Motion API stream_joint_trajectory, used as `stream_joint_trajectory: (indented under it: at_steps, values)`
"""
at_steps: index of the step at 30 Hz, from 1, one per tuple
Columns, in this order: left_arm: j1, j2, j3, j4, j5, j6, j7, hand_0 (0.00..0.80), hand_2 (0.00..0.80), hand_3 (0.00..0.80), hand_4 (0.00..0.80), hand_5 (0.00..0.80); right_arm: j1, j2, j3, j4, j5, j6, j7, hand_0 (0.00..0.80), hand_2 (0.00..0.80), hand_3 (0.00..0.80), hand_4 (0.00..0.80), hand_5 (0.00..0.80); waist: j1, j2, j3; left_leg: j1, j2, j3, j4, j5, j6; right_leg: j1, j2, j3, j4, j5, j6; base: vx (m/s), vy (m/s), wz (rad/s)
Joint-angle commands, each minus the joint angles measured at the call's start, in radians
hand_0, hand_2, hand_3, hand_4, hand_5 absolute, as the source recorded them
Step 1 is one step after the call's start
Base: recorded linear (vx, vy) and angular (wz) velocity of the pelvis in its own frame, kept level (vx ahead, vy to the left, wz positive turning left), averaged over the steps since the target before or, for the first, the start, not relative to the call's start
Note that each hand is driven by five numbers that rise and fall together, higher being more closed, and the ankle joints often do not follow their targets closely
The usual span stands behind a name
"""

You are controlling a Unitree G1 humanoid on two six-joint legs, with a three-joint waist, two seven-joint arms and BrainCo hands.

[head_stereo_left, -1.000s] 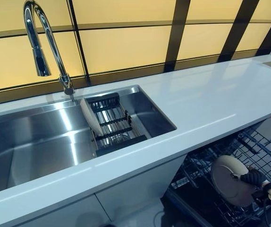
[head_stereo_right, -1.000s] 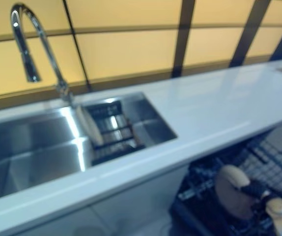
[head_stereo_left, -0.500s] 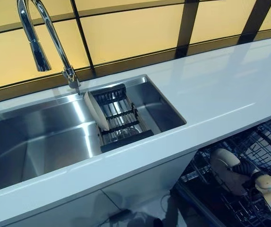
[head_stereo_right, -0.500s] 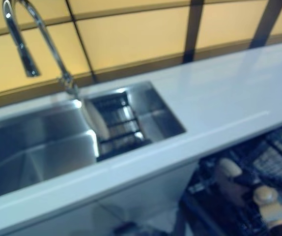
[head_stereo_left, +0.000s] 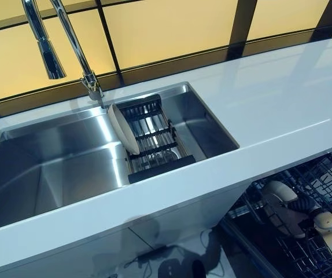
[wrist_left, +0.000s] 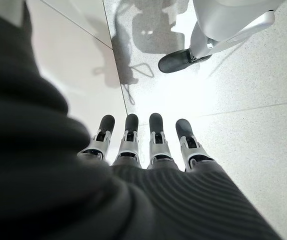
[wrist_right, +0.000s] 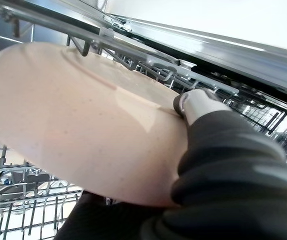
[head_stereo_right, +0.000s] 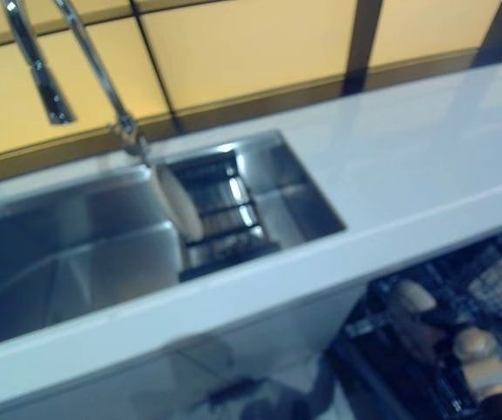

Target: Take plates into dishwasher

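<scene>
My right hand (head_stereo_left: 303, 211) is shut on a beige plate (head_stereo_left: 278, 198) and holds it on edge inside the pulled-out dishwasher rack (head_stereo_left: 328, 179), low at the right under the counter. In the right wrist view the plate (wrist_right: 78, 125) fills the picture, with my thumb (wrist_right: 199, 103) pressed on its face and the rack wires (wrist_right: 28, 210) around it. A second beige plate (head_stereo_left: 123, 128) stands on edge in a black drying rack (head_stereo_left: 152, 139) in the sink. My left hand (wrist_left: 141, 150) hangs over the floor, fingers straight and empty.
A steel sink (head_stereo_left: 50, 165) with a tall chrome faucet (head_stereo_left: 67, 40) is set in a white counter (head_stereo_left: 281, 104). Yellow panels with dark bars back the counter. White cabinet fronts (head_stereo_left: 154, 231) run under the sink, left of the dishwasher.
The camera has tipped down and to the left, so the whole picture shifted. The plate in my right hand has turned from face-on to more edge-on and sits lower in the dishwasher rack.
</scene>
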Motion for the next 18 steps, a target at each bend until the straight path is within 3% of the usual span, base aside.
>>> stream_joint_trajectory:
  at_steps: [1,2,3,4,18]
  values:
    - [-0.048,0.023,-0.03,0.017,-0.004,-0.002,0.008,0.0,0.0,0.0,0.0,0.0,-0.097,0.025,0.039,0.028,-0.013,-0.018,0.007,0.8,0.8,0.8,0.8,0.8,0.021,-0.031,0.003,-0.022,-0.035,-0.026,0.004,-0.05,0.048,0.025,0.019,-0.044,0.004,-0.06,0.039,0.0,0.0,0.0]
    - [-0.047,0.022,-0.03,0.016,-0.005,-0.002,0.008,0.0,0.0,0.0,0.0,0.0,-0.095,0.026,0.039,0.029,-0.016,-0.017,0.0,0.8,0.8,0.8,0.8,0.8,0.021,-0.032,0.003,-0.022,-0.035,-0.025,0.004,-0.05,0.048,0.025,0.018,-0.044,0.004,-0.06,0.039,0.0,0.0,0.0]
    - [-0.047,0.021,-0.03,0.018,-0.004,-0.005,0.008,0.0,0.0,0.0,0.0,0.0,-0.094,0.029,0.039,0.035,-0.01,-0.013,-0.01,0.125,0.125,0.125,0.125,0.125,0.022,-0.033,0.003,-0.021,-0.034,-0.024,0.004,-0.05,0.048,0.026,0.018,-0.043,0.004,-0.06,0.04,0.0,0.0,0.0]
    - [-0.048,0.021,-0.028,0.02,-0.003,-0.006,0.007,0.0,0.0,0.0,0.0,0.0,-0.099,0.029,0.039,0.038,0.0,-0.009,-0.013,0.0,0.0,0.0,0.0,0.0,0.022,-0.035,0.003,-0.02,-0.034,-0.025,0.004,-0.051,0.048,0.027,0.019,-0.042,0.004,-0.059,0.04,0.0,0.0,0.0]
    - [-0.028,0.019,-0.009,0.024,-0.001,-0.01,0.012,0.0,0.0,0.0,0.0,0.0,-0.054,0.026,-0.034,-0.016,0.009,0.017,-0.029,0.0,0.0,0.0,0.0,0.0,0.012,-0.048,-0.004,-0.008,-0.028,-0.014,0.004,-0.056,0.048,0.035,0.025,-0.028,0.004,-0.059,0.04,0.002,0.001,0.0]
